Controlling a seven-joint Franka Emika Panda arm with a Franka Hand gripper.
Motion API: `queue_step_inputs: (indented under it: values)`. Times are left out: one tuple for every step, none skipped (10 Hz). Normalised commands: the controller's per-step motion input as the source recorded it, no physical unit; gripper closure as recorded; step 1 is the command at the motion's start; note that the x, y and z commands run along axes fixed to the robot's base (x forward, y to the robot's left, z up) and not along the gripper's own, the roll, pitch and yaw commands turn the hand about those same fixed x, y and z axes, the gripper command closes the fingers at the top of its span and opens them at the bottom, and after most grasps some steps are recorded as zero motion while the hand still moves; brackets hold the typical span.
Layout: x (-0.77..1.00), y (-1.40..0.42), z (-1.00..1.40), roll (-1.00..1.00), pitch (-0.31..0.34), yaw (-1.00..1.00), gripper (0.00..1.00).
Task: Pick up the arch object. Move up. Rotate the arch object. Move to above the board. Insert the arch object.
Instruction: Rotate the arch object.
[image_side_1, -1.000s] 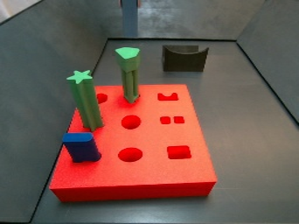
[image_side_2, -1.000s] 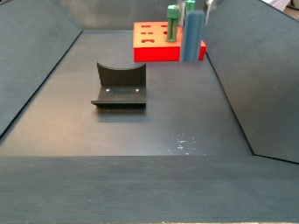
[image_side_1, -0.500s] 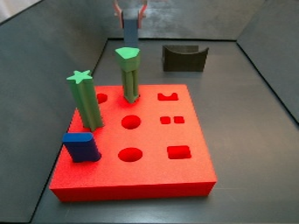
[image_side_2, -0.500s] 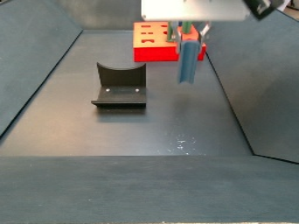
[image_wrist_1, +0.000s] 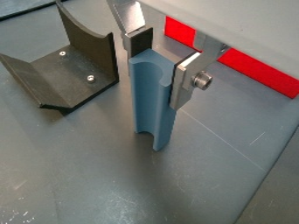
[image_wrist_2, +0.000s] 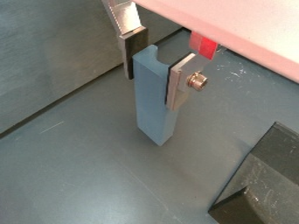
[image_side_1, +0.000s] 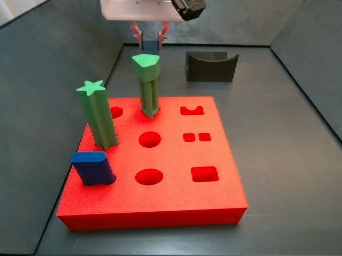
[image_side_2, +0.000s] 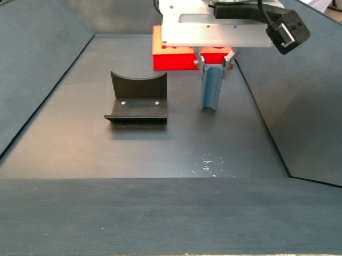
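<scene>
Currently the end effector (image_wrist_1: 153, 54) is clamped on the arch object (image_wrist_1: 153, 101), silver fingers (image_wrist_1: 187, 77) pressed on either side of its upper end in both wrist views (image_wrist_2: 159, 63). The arch object (image_wrist_2: 156, 98) is slate-blue and stands upright with its lower end at the bench (image_wrist_1: 105, 166); whether it touches or sits just above cannot be told. A groove runs down one face in a wrist view.

In a side view the end effector (image_side_2: 214, 62) hangs under a white wrist block, and the arch object (image_side_2: 211, 88) sits between the board (image_side_2: 171, 55) behind it and the open bench (image_side_2: 160, 150) in front, just beside the board's near edge, not over it. The fixture (image_side_2: 136, 97) stands near, apart from the arch object, and in a wrist view (image_wrist_1: 65, 63) it shows as a dark curved bracket just beside the piece.

From the opposite side, the end effector (image_side_1: 150, 36) is behind the board (image_side_1: 174, 190), the arch object mostly hidden behind a green peg (image_side_1: 147, 88). A star-topped green peg (image_side_1: 96, 115) and a short blue block (image_side_1: 92, 167) stand in the board too. The fixture (image_side_1: 210, 66) is at the back.
</scene>
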Motion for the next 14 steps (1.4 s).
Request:
queue_step_inputs:
  values:
    - [0.02, 0.02, -0.41, 0.08, -0.016, -0.02, 1.0]
    - [0.02, 0.02, -0.41, 0.08, -0.016, -0.02, 1.0]
    - [0.01, 0.01, -0.41, 0.08, -0.006, -0.02, 1.0]
    - [0.01, 0.01, -0.41, 0.08, -0.007, -0.02, 1.0]
    - [0.0, 0.0, 0.0, 0.08, -0.007, -0.02, 0.0]
    - [0.0, 0.0, 0.93, 0.08, -0.008, -0.02, 0.0]
    - [-0.01, 0.0, 0.91, 0.08, 0.004, -0.02, 0.0]
    - [-0.03, -0.01, 0.76, 0.05, 0.041, -0.01, 0.0]
    - [-0.03, -0.01, 0.6, 0.03, 0.054, 0.0, 0.0]
    - [-0.02, -0.01, 0.44, 0.01, 0.056, 0.01, 0.0]
    - [-0.01, -0.01, 0.2, -0.02, 0.058, 0.01, 0.0]
    - [0.0, 0.0, 0.0, 0.0, 0.004, 1.0, 0.0]
    - [0.01, 0.0, -0.07, 0.0, 0.004, 1.0, 0.0]
    - [0.02, 0.0, -0.05, 0.0, 0.003, 1.0, 0.0]
